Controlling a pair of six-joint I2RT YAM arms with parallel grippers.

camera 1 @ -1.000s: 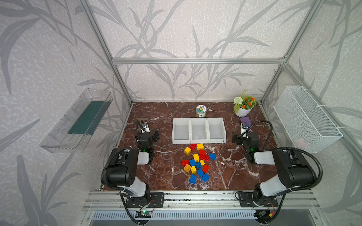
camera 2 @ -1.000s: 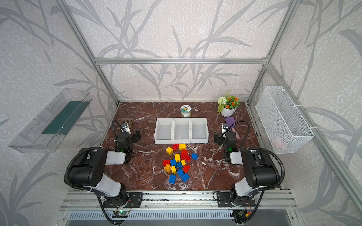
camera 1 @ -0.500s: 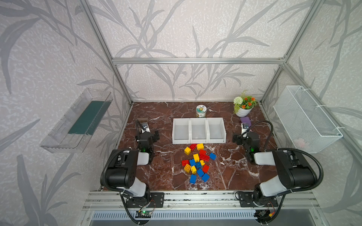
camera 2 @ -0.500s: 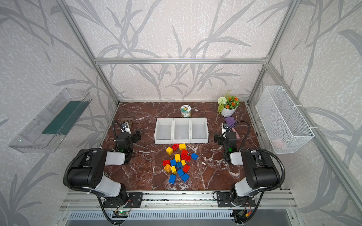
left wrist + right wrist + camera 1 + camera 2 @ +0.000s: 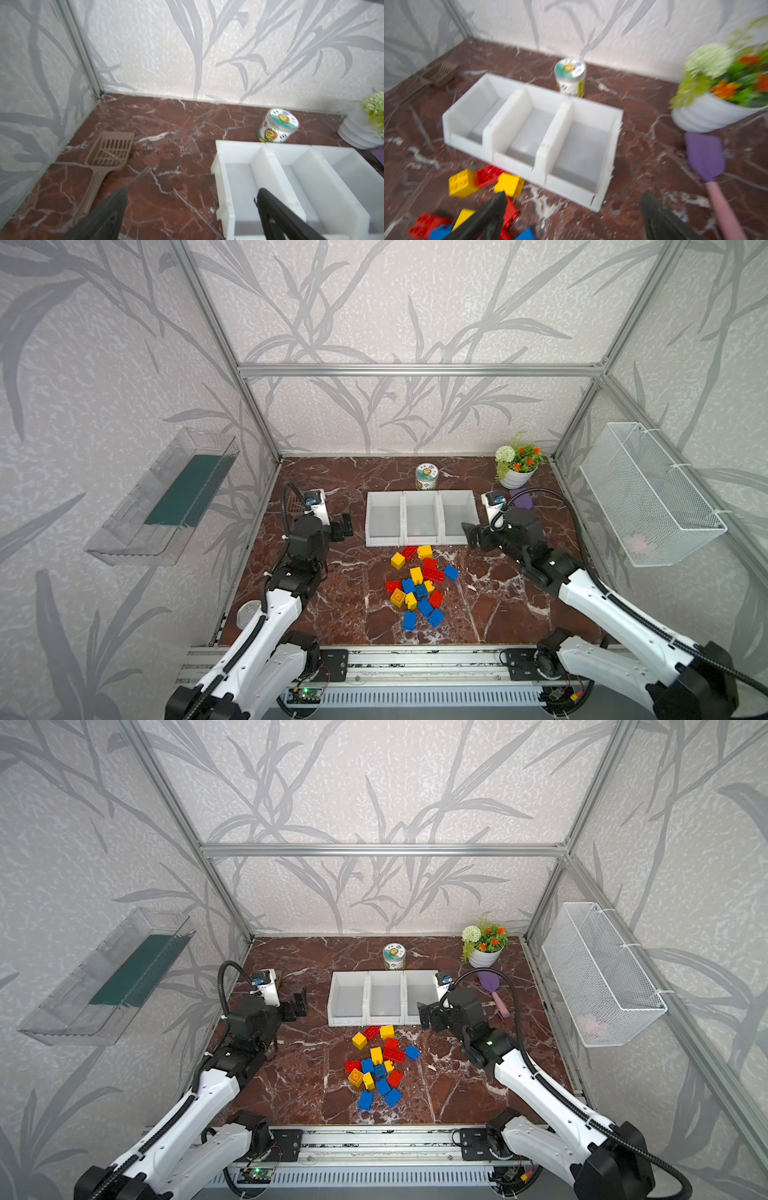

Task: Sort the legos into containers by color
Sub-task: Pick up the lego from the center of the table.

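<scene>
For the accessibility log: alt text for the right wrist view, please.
Three empty white bins, joined in a row, with loose red, yellow and blue legos beside the open jaws. A tin, flowerpot and purple spatula sit nearby.

The left gripper [image 5: 191,192] is hanging with its jaws spread wide. One dark finger [image 5: 104,216] is showing against the red-brown marbled tabletop [image 5: 166,128], and the other is crossing in front of the nearest of the containers [image 5: 239,143], three white open bins standing joined in a row with their pale floors showing. A tan slotted scoop [image 5: 110,151] is lying flat on the tabletop near the corner of the leaf-patterned walls, well apart from the bins. Just behind the row a small printed tin [image 5: 278,128] is standing, and the edge of a white flower pot [image 5: 357,137] is showing near it.
</scene>
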